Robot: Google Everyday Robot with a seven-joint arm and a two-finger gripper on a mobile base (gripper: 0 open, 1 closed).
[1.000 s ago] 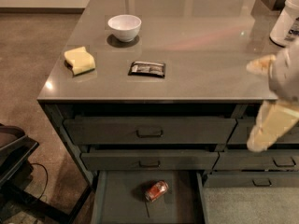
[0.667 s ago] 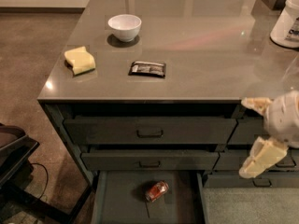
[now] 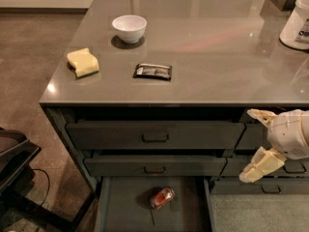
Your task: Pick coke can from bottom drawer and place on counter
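Observation:
The coke can is red and lies on its side on the floor of the open bottom drawer, at the bottom centre. The glossy grey-brown counter tops the drawer cabinet. My gripper is at the right edge, in front of the cabinet at drawer height, to the right of and above the can. Its two pale fingers are spread apart and hold nothing.
On the counter stand a white bowl, a yellow sponge, a dark snack packet and a white container at the far right. Two shut drawers with loop handles sit above the open one. A dark object stands at left on the floor.
My gripper has come down from counter-edge height to in front of the drawers and shifted a little left. The can and counter items have not moved.

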